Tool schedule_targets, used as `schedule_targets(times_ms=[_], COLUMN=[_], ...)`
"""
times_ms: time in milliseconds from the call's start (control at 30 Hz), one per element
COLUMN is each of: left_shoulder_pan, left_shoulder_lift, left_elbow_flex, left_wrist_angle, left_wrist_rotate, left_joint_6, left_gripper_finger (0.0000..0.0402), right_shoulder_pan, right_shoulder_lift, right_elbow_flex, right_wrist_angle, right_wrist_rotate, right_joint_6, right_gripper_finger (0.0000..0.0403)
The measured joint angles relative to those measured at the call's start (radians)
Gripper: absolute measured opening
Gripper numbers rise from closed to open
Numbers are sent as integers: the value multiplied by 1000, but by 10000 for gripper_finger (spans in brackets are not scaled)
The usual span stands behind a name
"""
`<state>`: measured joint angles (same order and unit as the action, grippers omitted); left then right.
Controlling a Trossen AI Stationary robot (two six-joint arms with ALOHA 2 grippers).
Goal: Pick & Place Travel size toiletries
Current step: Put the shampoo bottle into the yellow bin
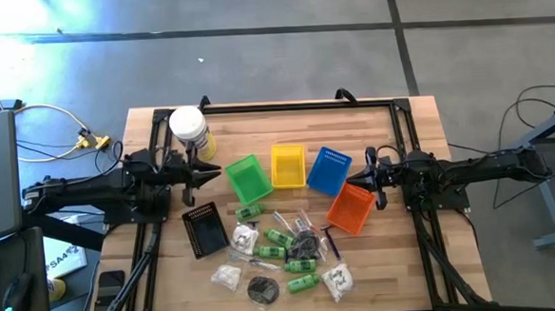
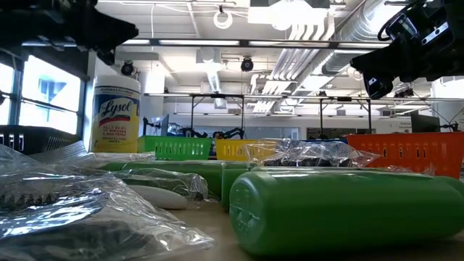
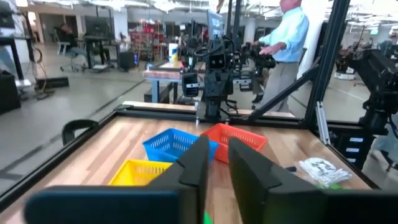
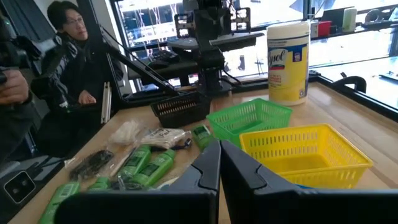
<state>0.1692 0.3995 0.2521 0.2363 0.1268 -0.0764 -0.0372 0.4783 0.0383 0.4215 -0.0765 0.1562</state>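
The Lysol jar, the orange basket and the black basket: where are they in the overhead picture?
Lysol jar (image 1: 187,125): high view, on its white lid.
Orange basket (image 1: 351,209): high view, on its mesh floor.
Black basket (image 1: 205,229): high view, on its dark mesh floor.

The pale butcher-block wooden tabletop (image 1: 405,139) stands on a grey polished concrete floor (image 1: 282,50) crossed by dark seams. Overhead hang white ceiling ducts (image 2: 341,29) and a round lamp (image 2: 222,19). Daylight enters through tall windows (image 2: 40,90). A person in a light blue shirt (image 3: 287,31) stands beyond.
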Motion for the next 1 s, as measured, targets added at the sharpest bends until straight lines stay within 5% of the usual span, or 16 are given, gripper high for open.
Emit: schedule_targets(times_ms=[267, 633, 1000], left_shoulder_pan=[-67, -318, -484], left_shoulder_lift=[328, 796, 1098], left_elbow_flex=[186, 519, 783], left_wrist_angle=[-34, -241, -451], left_wrist_rotate=[80, -56, -144], left_joint_6=[-25, 53, -94], left_gripper_finger=[147, 152, 152], right_shoulder_pan=[0, 0, 0], right_shoulder_lift=[1, 1, 1], right_elbow_flex=[0, 0, 0], right_wrist_angle=[12, 10, -2], right_wrist_rotate=[26, 46, 78], right_joint_6=[-2, -3, -3], right_gripper_finger=[2, 2, 2])
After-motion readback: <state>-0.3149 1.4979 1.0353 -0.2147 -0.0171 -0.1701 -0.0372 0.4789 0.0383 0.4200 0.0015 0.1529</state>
